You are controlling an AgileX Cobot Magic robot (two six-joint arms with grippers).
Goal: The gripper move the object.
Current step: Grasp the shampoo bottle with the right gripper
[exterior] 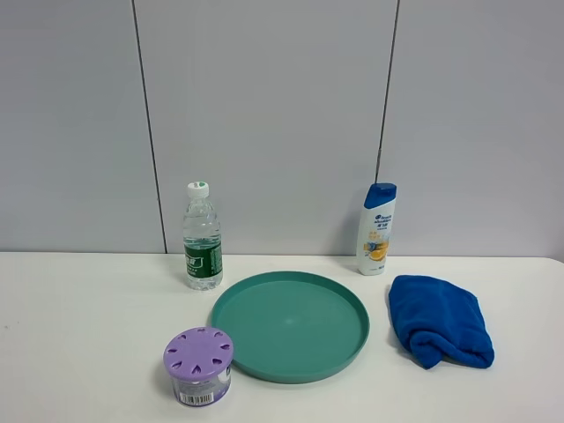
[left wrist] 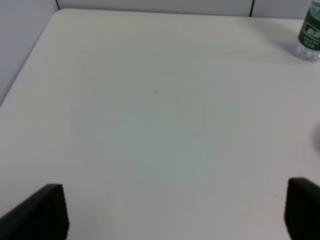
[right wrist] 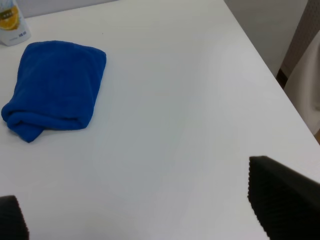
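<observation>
The white shampoo bottle [exterior: 378, 229] with a blue flip cap and a blue and orange label stands upright at the back right of the table, against the wall. Its base also shows at a corner of the right wrist view [right wrist: 12, 22]. Neither arm shows in the exterior high view. My left gripper [left wrist: 175, 212] is open over bare table, with only its black fingertips [left wrist: 42, 212] in view. My right gripper [right wrist: 145, 200] is open and empty over the table's right part, well away from the shampoo bottle.
A clear water bottle [exterior: 202, 238] with a green label stands at the back left. A teal round plate [exterior: 290, 324] lies in the middle. A purple-lidded jar [exterior: 199, 365] stands at the front left. A folded blue towel [exterior: 438, 320] lies right of the plate.
</observation>
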